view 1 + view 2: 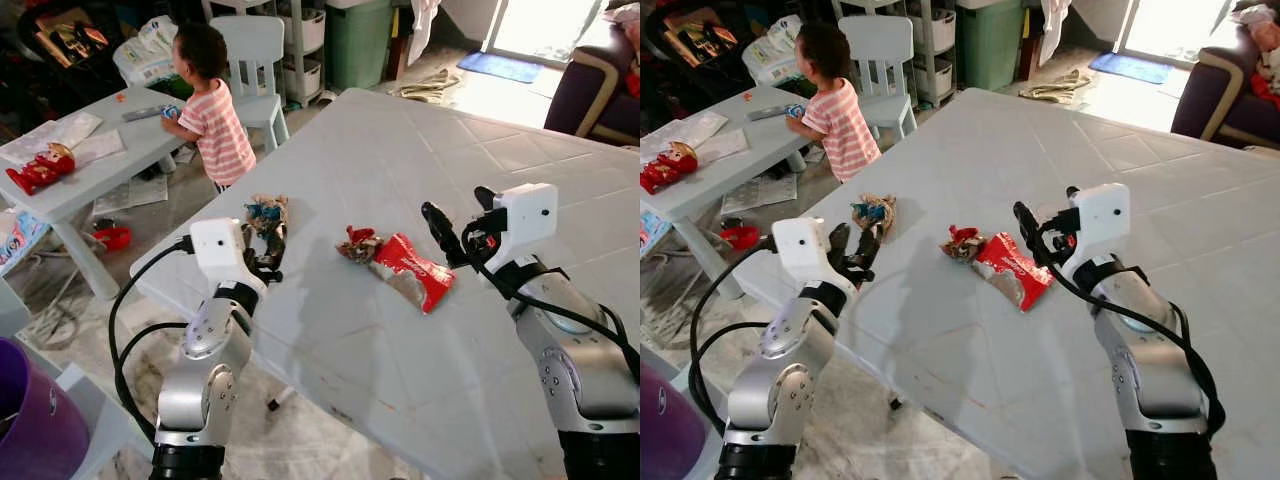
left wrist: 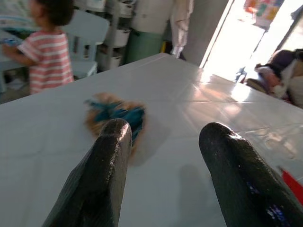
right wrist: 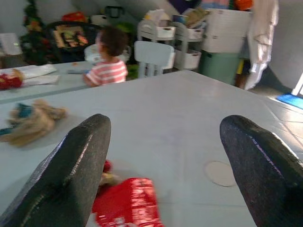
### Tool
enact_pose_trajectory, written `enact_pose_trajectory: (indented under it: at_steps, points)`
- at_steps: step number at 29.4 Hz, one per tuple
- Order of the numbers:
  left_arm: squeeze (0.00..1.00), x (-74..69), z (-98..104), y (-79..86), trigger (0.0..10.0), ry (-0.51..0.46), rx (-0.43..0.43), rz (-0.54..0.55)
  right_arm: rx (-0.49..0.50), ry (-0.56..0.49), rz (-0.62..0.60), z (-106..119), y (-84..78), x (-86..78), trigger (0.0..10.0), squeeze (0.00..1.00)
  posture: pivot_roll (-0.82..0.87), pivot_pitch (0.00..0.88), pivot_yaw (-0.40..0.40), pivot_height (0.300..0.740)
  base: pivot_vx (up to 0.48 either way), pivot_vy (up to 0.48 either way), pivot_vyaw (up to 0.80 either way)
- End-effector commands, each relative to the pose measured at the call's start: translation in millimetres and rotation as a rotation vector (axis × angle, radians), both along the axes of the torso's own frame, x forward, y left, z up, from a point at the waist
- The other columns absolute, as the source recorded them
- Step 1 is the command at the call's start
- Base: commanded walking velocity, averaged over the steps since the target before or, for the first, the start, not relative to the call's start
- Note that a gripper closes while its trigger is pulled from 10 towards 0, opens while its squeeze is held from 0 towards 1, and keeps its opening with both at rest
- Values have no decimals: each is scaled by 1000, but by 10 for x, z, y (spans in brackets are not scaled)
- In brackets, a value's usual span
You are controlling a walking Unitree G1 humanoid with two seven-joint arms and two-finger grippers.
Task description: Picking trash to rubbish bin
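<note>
Three bits of trash lie on the big white table (image 1: 520,150): a crumpled brown and blue wrapper (image 1: 267,215) near the left edge, a small crumpled red and brown scrap (image 1: 358,244), and a red snack packet (image 1: 410,270) touching it. My left gripper (image 1: 264,252) hovers open just short of the brown wrapper (image 2: 116,113), which sits beyond its fingers (image 2: 102,179). My right gripper (image 1: 455,205) is open above the table, right of the red packet (image 3: 125,208), holding nothing.
A child (image 1: 215,110) in a striped shirt stands at a low table (image 1: 90,150) left of the big table, by a white chair (image 1: 250,60). A green bin (image 1: 358,40) stands at the back. A purple container (image 1: 30,420) is on a pale blue chair at lower left; a sofa (image 1: 600,80) is at far right.
</note>
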State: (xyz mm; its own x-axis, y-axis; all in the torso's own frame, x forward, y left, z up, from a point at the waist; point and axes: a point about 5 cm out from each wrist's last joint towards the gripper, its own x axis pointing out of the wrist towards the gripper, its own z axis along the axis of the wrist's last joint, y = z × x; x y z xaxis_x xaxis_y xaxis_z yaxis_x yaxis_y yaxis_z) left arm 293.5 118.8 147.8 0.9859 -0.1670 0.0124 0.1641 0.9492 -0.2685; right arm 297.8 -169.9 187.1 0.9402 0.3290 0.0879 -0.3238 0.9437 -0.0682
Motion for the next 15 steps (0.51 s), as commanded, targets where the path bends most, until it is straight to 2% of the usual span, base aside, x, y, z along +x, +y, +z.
enact_pose_trajectory:
  at_steps: [1,6,9,15]
  points:
    - [0,-27,-47,62,10000,26,17,20,-1,5,30,22,24,15,10000,0,-12,91,-25,740,0,0,0]
    - [0,-81,-103,57,10000,55,32,13,-7,33,104,3,88,21,10000,0,-5,95,-27,740,0,0,0]
    - [0,-156,-147,80,10000,73,49,18,-10,89,202,-63,175,-3,10000,0,-1,98,-27,740,0,0,0]
    - [0,-239,-198,99,10000,100,57,13,-23,144,252,-184,229,-7,10000,0,15,103,-30,740,0,0,0]
